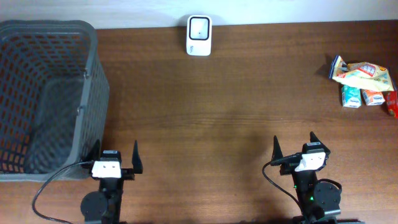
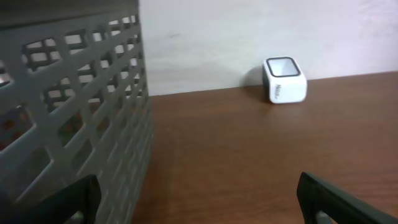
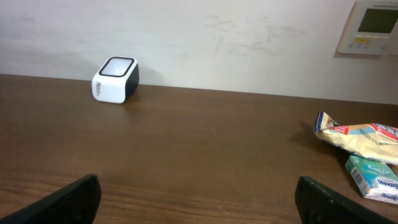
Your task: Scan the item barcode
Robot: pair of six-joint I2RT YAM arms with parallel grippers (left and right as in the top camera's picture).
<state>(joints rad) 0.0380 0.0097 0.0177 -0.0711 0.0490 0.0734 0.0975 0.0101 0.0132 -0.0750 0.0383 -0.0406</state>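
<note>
At the far right of the desk [image 1: 217,106] lie the snack packets [image 1: 364,79], well apart from the white scanner [image 1: 199,27] at the far middle. Along the near edge, the left pincer [image 1: 116,154] and the right pincer [image 1: 295,144] both stand spread wide, pinching nothing. A grey basket [image 1: 94,74] sits at the left.

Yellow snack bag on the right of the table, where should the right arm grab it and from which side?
The yellow snack bag lies flat, partly over small cartons, with its crimped left end sticking out clear of them. Probably pinch that end from above with the right gripper.
</note>
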